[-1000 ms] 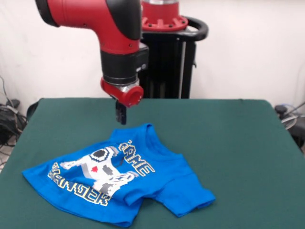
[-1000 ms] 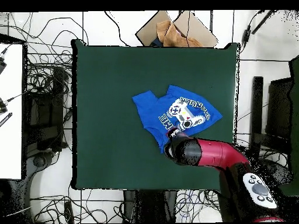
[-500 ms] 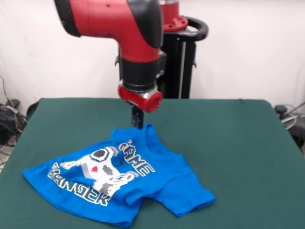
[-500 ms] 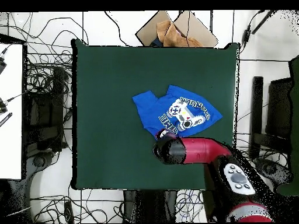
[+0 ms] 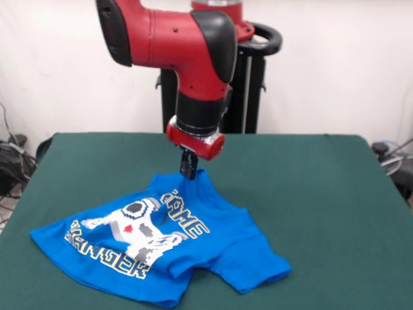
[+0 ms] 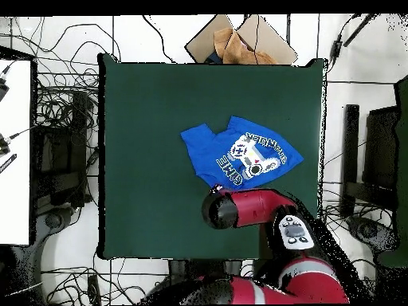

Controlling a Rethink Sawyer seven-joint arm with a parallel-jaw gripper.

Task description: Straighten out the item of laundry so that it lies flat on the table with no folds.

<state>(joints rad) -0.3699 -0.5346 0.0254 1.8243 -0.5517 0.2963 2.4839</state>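
- Gripper (image 5: 188, 169) is positioned at the far raised edge of the blue T-shirt (image 5: 161, 236); finger state cannot be determined.
- T-shirt is located print-up and rumpled on the green table (image 5: 322, 194).

Only legible text: blocky pixel lettering in white with dark outline on the front of the small bright blue short-sleeved T-shirt (image 5: 161, 248), reading partly "…AME" above and "…ANGER" below a white pixel game-controller print (image 5: 132, 227), first letters lost in folds.
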